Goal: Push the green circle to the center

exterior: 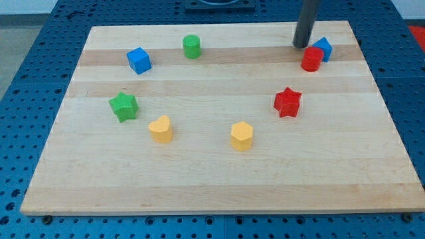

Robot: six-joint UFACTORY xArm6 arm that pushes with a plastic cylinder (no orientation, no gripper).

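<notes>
Camera view: green circle (192, 46) near board (219, 192) top edge.

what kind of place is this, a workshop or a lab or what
Probably a robotics lab bench. A wooden board lies on a blue perforated table, small coloured blocks like the green circle are scattered on it, and my tip stands beside the red cylinder.

my tip (301, 45) is down at the view's upper right, its dark rod standing nearly upright.
</notes>
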